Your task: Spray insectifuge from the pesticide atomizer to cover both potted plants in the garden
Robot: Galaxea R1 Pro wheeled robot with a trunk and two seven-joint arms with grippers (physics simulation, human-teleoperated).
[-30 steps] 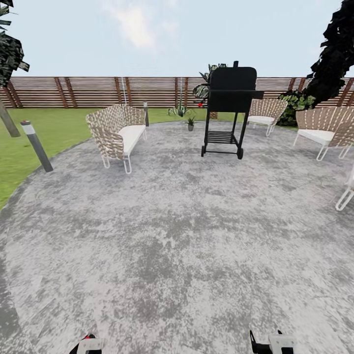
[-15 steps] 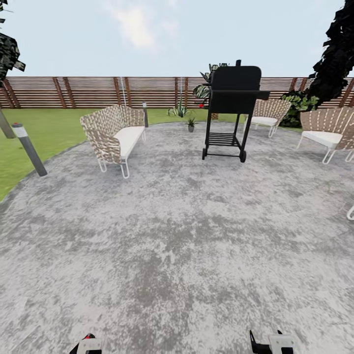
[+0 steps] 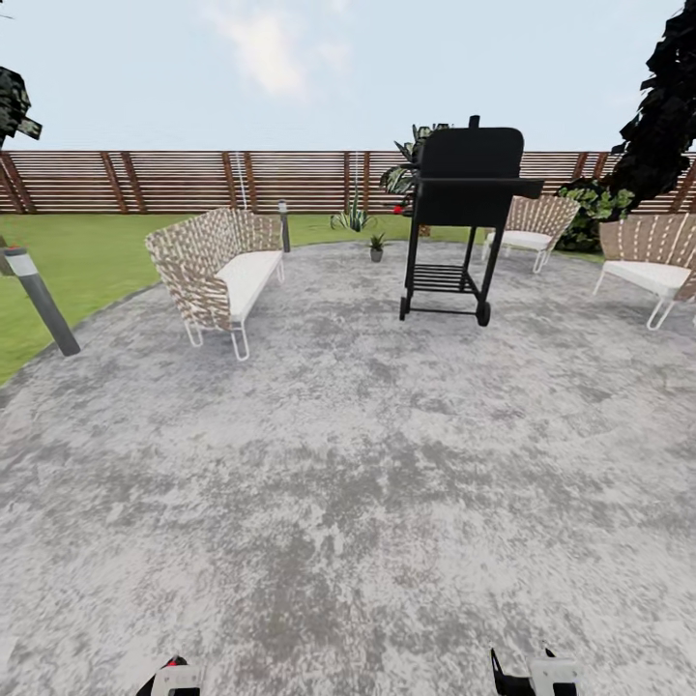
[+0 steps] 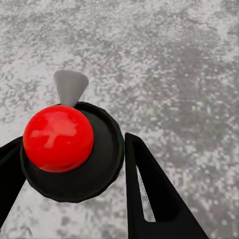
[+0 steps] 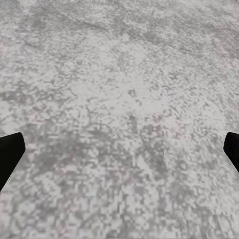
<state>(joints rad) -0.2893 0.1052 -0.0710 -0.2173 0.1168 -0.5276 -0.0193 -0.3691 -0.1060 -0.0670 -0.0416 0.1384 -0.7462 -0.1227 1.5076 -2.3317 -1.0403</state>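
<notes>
Across the grey patio (image 3: pixel 348 464), a small potted plant (image 3: pixel 375 243) is seen straight ahead, far off. The spray bottle (image 4: pixel 58 137) appears to be clasped by the left gripper (image 4: pixel 72 152). The right gripper (image 5: pixel 119 149) is spread wide, empty.

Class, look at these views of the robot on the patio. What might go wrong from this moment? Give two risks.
1. The pesticide atomizer is held between the left gripper's fingers, seen from above. How firm the grip is cannot be told, so it might slip during driving.
2. The black grill and the woven sofa flank the way to the small potted plant. The base might clip either.
</notes>
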